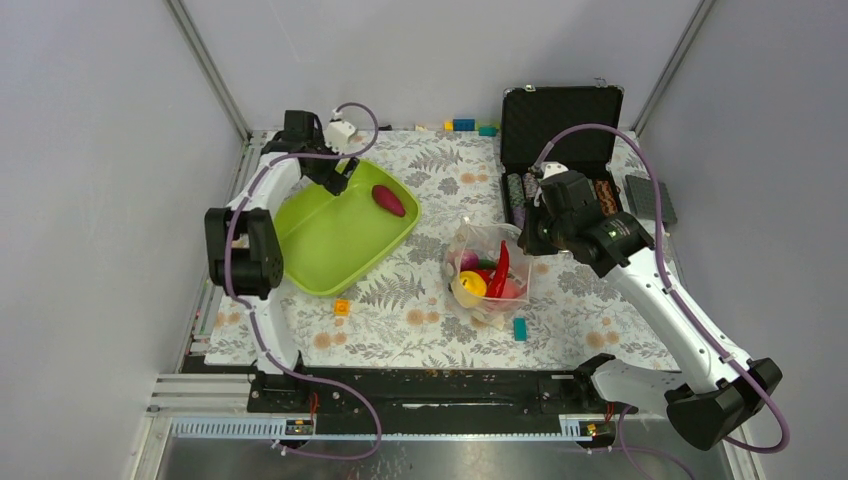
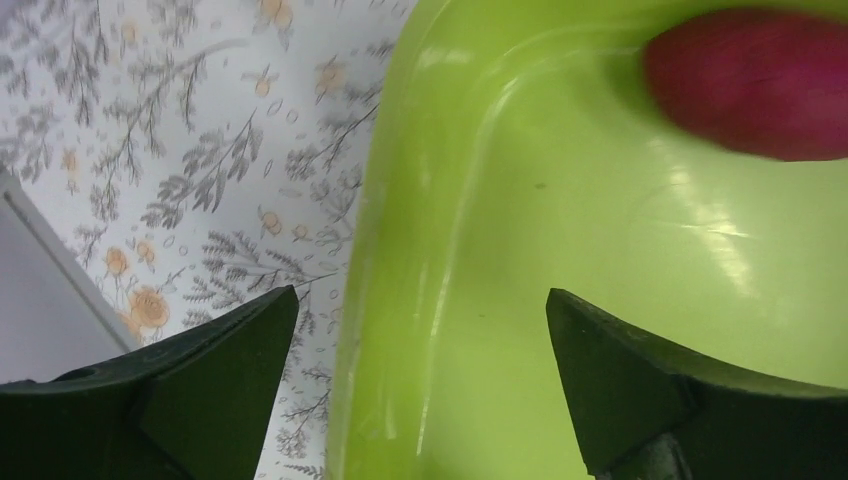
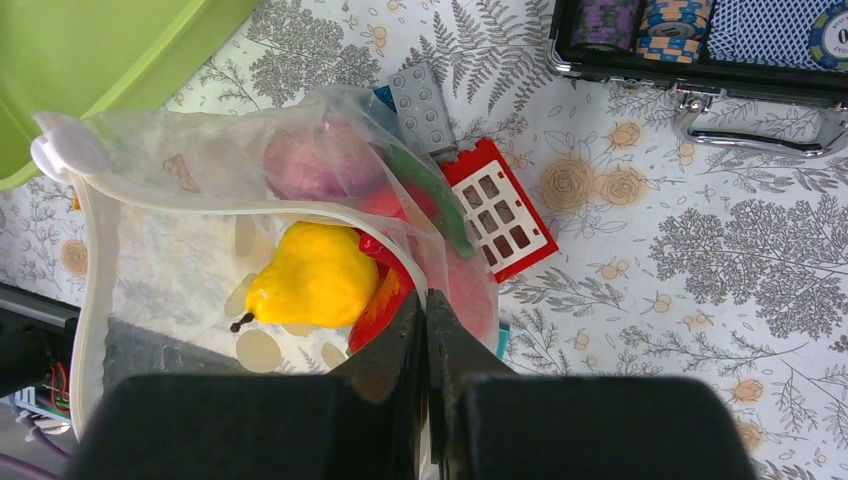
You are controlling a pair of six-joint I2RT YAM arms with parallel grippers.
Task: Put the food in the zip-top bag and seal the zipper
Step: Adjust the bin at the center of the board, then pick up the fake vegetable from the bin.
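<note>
Now the right end effector [image 3: 425, 305] pinches the zip-top bag [image 3: 180, 160] at its mouth.

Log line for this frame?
left gripper: open over tub rim | red piece: loose in tub | right gripper: shut on bag | pear, chili: in bag | zipper: open

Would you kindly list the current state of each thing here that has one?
left gripper: open, over green tub.
right gripper: shut on zip-top bag rim.
zip-top bag: mouth open, food inside.
zipper: unsealed.
dark red food piece: lying in tub, unbagged.
black case: lid open.
</note>
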